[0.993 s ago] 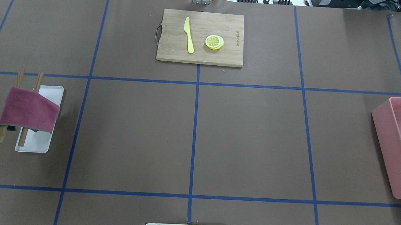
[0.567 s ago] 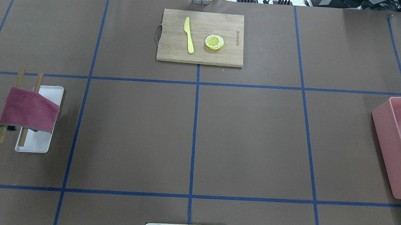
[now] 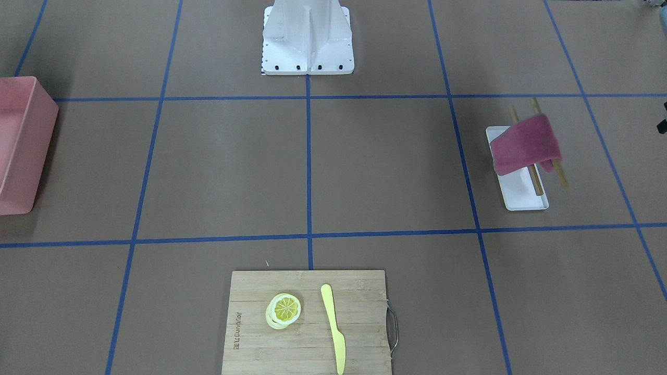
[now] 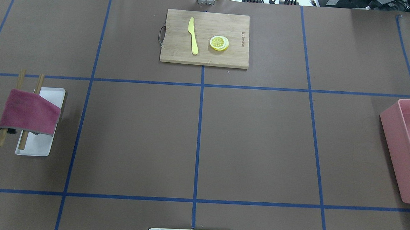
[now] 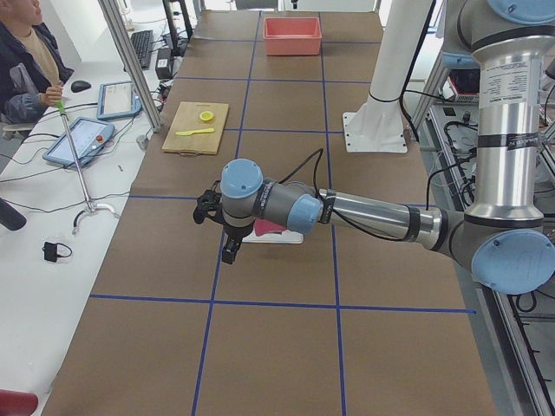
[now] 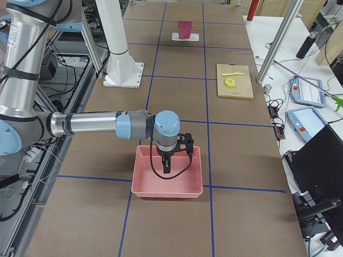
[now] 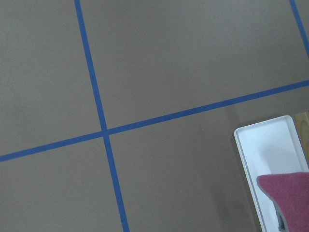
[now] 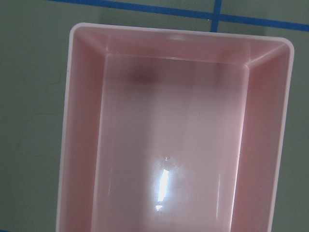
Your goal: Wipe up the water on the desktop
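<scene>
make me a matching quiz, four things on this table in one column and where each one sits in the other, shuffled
Things:
1. maroon cloth
2. yellow knife
3. pink bin
4. white tray

Places:
a. flat on the desktop on the robot's left, partly under the cloth
b. lying on the cutting board, beside the lemon slice
c. at the end of the desktop on the robot's right
d. draped over two wooden sticks

Pairs: 1-d, 2-b, 3-c, 4-a
</scene>
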`<state>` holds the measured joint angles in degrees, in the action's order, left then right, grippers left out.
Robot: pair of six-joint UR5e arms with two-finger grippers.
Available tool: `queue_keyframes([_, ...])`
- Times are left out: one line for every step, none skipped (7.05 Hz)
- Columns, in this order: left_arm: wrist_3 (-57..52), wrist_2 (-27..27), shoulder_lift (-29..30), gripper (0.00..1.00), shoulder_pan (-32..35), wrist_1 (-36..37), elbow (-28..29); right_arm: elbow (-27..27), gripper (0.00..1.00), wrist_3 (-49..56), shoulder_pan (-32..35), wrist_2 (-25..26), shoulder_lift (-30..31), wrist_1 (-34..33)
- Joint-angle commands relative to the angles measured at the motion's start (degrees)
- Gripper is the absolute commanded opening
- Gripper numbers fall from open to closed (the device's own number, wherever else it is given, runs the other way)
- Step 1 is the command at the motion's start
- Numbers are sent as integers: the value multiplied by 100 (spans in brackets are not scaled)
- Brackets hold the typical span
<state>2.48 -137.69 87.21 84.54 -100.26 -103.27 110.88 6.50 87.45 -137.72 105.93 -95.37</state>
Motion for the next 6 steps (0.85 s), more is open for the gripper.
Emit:
queue_keyframes([295,-449,24,98,-34,15,121,-5,100,-17,0,-9,-11,1])
queue_keyframes([1463,-461,224,98,-234,-37,62,-5,100,-8,0,-9,-11,1])
queue_keyframes([1727,-417,270,98,-462,-73,0,4,100,-17,-9,-18,-11,1])
queue_keyframes([2078,-382,270,98,-647,-169,-35,-5,100,0,-26,0,-11,1])
queue_keyframes([2795,-182,349,98,-1110,-178,-219,-5,100,27,-18,43,-11,10])
queue_keyframes([3202,255,375,97,-1576,-187,-299,4,100,1,-26,26,-11,10])
